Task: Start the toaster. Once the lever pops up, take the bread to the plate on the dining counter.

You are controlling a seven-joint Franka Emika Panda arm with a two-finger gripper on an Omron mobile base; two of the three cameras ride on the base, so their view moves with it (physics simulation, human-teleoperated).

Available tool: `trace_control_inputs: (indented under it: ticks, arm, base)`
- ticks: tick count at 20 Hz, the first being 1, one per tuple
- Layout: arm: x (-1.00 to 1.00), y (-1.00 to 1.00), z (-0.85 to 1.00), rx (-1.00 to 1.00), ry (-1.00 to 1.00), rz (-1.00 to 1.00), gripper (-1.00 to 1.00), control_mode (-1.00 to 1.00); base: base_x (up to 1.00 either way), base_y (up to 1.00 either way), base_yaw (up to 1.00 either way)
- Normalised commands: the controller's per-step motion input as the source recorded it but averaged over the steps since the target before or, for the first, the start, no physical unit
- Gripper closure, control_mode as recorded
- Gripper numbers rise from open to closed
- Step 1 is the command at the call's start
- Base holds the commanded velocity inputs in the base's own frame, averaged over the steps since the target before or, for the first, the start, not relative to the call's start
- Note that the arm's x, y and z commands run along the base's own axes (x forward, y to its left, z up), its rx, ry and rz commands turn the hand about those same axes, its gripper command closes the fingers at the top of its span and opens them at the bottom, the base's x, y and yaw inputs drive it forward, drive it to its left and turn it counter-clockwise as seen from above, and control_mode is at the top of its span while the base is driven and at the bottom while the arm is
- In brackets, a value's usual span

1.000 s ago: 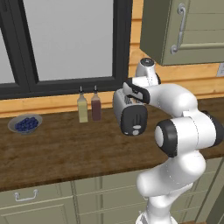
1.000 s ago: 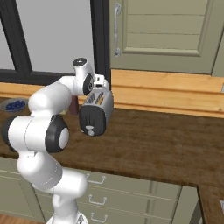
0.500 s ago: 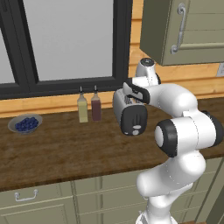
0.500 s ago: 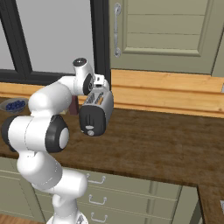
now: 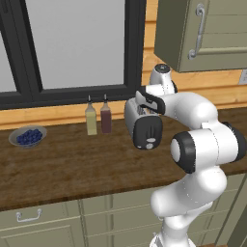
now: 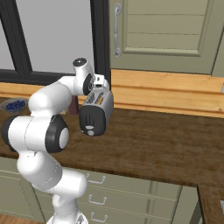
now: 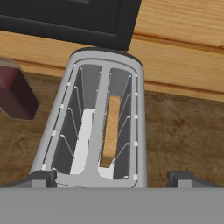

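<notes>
Toaster [image 5: 144, 126] on the wooden kitchen counter [image 5: 72, 164], right of two bottles [image 5: 98, 116]; bread [image 7: 110, 131] upright in one slot. Gripper [image 7: 111, 177] spread wide just above. Best: hold still until the lever pops up, then descend straight, fingertips straddling the slice.

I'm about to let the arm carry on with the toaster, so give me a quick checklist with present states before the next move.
1. Rounded silver-grey toaster upright on the wooden kitchen counter: ok.
2. Pale tan bread slice sitting in a slot: ok.
3. Gripper above the slots, jaws open and holding nothing: ok.
4. Lever pressed down: cannot tell.
5. Two bottles stand apart from the toaster: ok.
</notes>
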Motion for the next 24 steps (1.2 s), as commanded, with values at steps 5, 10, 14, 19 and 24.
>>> trace_control_inputs:
  ticks: [5, 10, 14, 19, 24]
  arm:
    - [0.0, 0.0, 0.0, 0.0, 0.0, 0.0, -1.0, -1.0]
    - [0.0, 0.0, 0.0, 0.0, 0.0, 0.0, -1.0, -1.0]
    - [0.0, 0.0, 0.0, 0.0, 0.0, 0.0, -1.0, -1.0]
    - [0.0, 0.0, 0.0, 0.0, 0.0, 0.0, -1.0, -1.0]
    - [0.0, 0.0, 0.0, 0.0, 0.0, 0.0, -1.0, -1.0]
  base:
    - [0.0, 0.0, 0.0]
    - [0.0, 0.0, 0.0]
    - [0.0, 0.0, 0.0]
    - [0.0, 0.0, 0.0]
    - [0.0, 0.0, 0.0]
